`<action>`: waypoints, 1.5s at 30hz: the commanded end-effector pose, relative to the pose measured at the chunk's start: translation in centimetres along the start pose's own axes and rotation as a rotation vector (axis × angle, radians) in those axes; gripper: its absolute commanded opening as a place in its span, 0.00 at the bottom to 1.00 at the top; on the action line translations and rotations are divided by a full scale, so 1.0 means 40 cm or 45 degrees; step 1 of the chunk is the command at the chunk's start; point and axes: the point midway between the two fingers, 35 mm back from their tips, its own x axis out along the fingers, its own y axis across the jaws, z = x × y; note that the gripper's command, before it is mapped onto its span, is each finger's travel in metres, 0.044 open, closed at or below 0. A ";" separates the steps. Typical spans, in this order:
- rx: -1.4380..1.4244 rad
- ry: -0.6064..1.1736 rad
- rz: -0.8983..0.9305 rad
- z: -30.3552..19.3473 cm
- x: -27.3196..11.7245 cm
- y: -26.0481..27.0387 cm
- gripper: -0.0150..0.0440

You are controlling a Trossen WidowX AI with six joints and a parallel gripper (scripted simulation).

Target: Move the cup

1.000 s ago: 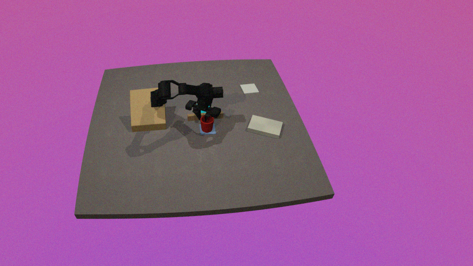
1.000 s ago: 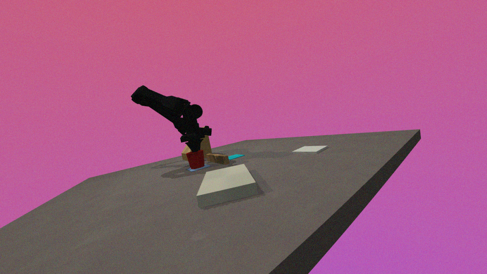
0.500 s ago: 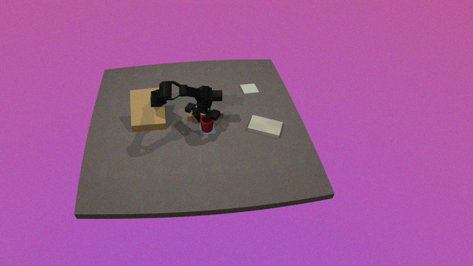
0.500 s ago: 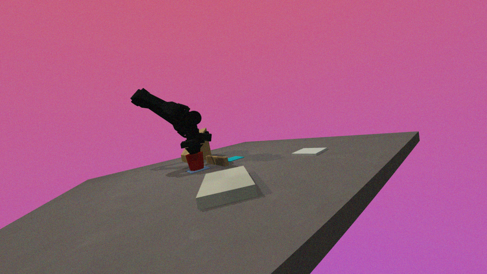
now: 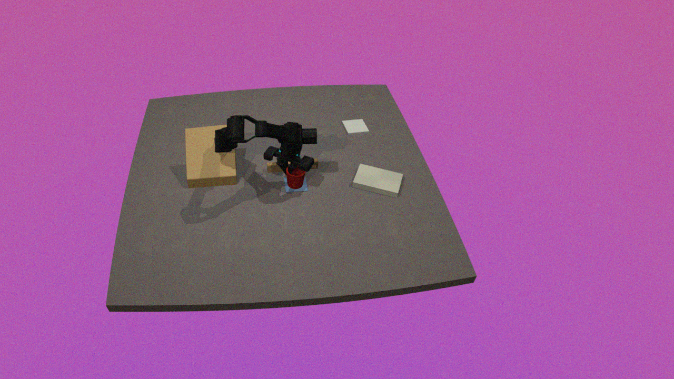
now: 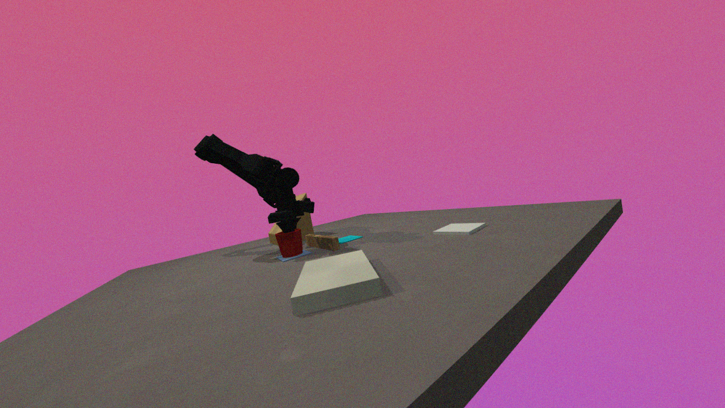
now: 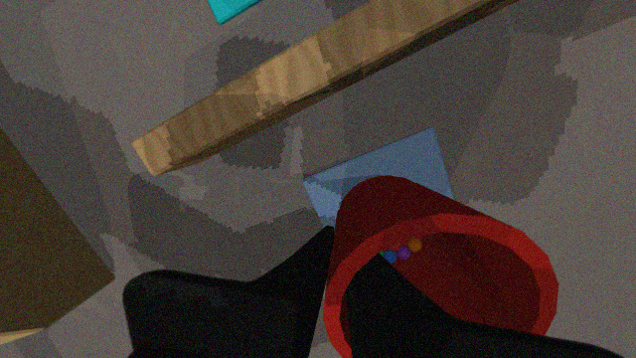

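The red cup (image 5: 295,180) (image 6: 290,245) (image 7: 383,199) stands upright on the blue pad (image 5: 288,189) (image 6: 305,253) (image 7: 397,154). Several small marbles (image 7: 403,253) show inside it in the wrist view, partly hidden by a finger. My gripper (image 5: 288,170) (image 6: 288,230) (image 7: 339,236) is shut on the cup's wall, one finger inside the cup and one outside. The cyan pad (image 6: 350,238) (image 7: 231,7) lies beyond the wooden bar; in the top view the arm hides most of it.
The low wooden bar (image 5: 273,167) (image 6: 323,242) (image 7: 298,75) stands between the two pads. A tan box (image 5: 209,160) (image 6: 308,226) (image 7: 45,224) stands to the left in the top view. A pale block (image 5: 378,178) (image 6: 337,273) and a flat white square (image 5: 355,126) (image 6: 459,228) lie to the right there.
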 end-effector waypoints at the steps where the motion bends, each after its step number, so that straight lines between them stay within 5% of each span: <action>1: 0.001 0.000 0.002 0.001 -0.006 0.000 0.25; 22: -0.009 0.006 0.010 0.008 -0.152 0.011 0.25; 45: -0.020 0.011 0.009 0.013 -0.150 0.019 0.25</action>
